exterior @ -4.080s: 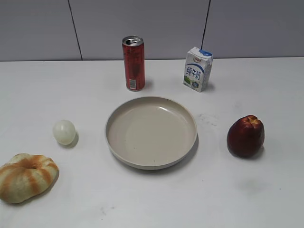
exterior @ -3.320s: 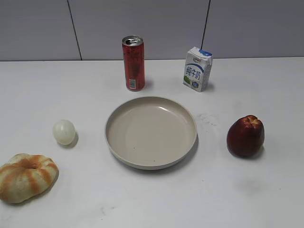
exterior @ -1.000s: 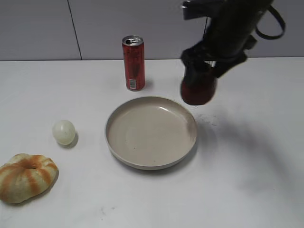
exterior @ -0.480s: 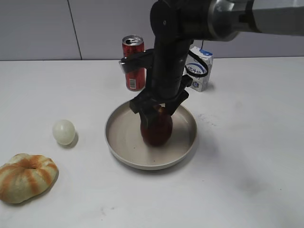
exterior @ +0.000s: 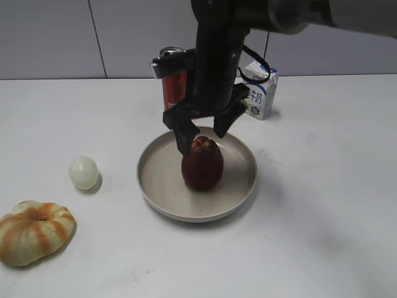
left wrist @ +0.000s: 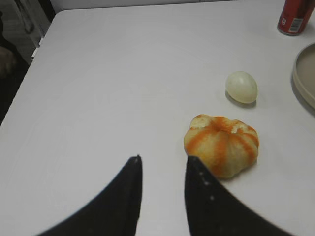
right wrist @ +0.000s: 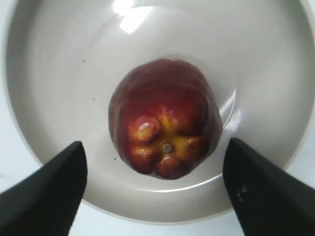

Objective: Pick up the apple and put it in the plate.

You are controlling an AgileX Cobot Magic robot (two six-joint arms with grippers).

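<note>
The dark red apple point(exterior: 202, 164) stands upright in the middle of the beige-grey plate point(exterior: 155, 186). From above, in the right wrist view, the apple point(right wrist: 165, 118) shows its lobed yellowish top inside the plate point(right wrist: 49, 73). My right gripper point(exterior: 203, 131) hangs open just above the apple, its jaws spread wide on either side and not touching it; it also shows in the right wrist view point(right wrist: 155, 152). My left gripper point(left wrist: 162, 164) is open and empty above the table, out of the exterior view.
A red can point(exterior: 173, 87) and a milk carton point(exterior: 261, 91) stand behind the plate. A pale ball point(exterior: 84, 172) and striped bread point(exterior: 34, 231) lie at the left. The left wrist view shows the bread point(left wrist: 221, 145), ball point(left wrist: 241, 87) and the table's left edge.
The apple was lifted from the right of the table, carried over and set in the plate. In the last half second my right gripper opened and rose slightly off it.
</note>
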